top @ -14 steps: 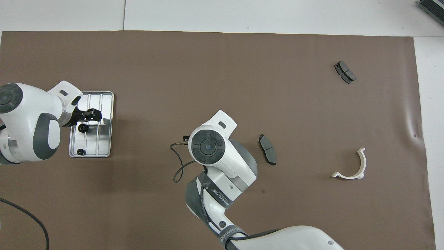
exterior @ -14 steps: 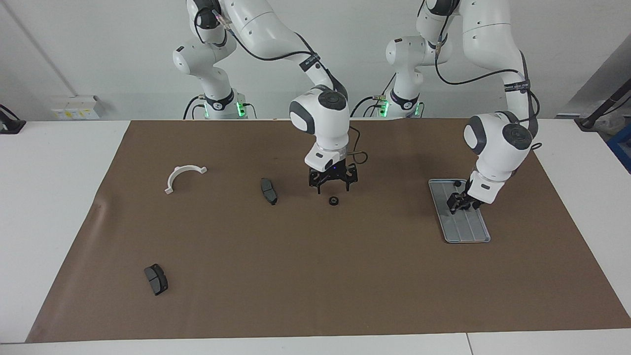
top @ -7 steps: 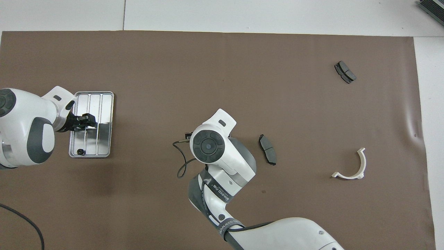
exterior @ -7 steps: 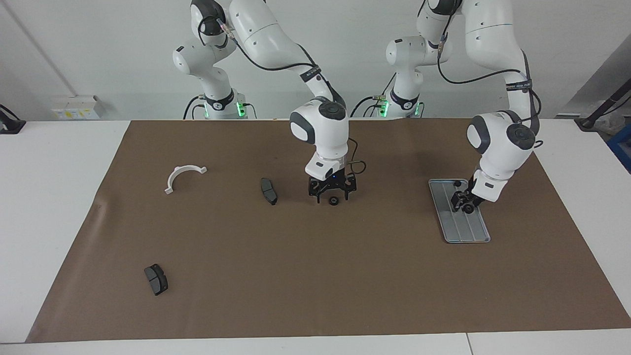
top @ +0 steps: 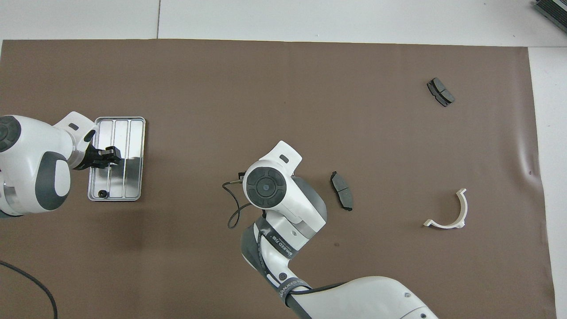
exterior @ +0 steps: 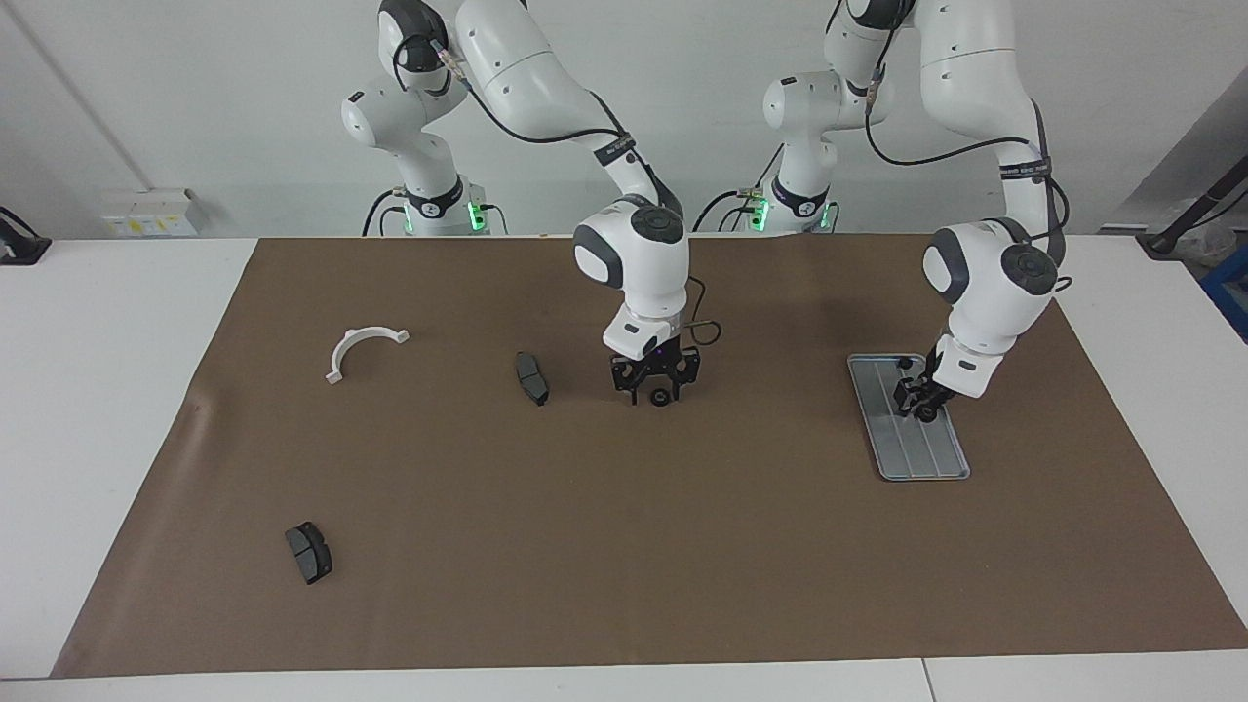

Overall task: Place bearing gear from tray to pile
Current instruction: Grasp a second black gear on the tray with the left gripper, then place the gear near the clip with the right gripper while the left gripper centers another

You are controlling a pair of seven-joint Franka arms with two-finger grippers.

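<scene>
The silver ridged tray [exterior: 912,450] lies on the brown mat toward the left arm's end, and also shows in the overhead view [top: 133,133]. My left gripper [exterior: 919,402] is low over the tray's middle, right at a small black bearing gear [exterior: 924,414]; it also shows from above [top: 111,156]. A second small gear [exterior: 905,363] sits at the tray's end nearest the robots [top: 102,193]. My right gripper [exterior: 656,388] is open and low at mid-mat, its fingers astride another bearing gear [exterior: 661,397]. From above, its wrist hides that gear.
A dark brake pad [exterior: 531,377] lies beside the right gripper, toward the right arm's end [top: 341,190]. A white curved bracket [exterior: 363,348] lies further that way. Another brake pad [exterior: 309,552] lies farther from the robots.
My right gripper has come down around the gear on the mat. My left gripper has moved along the tray toward the robots and down onto the gear there.
</scene>
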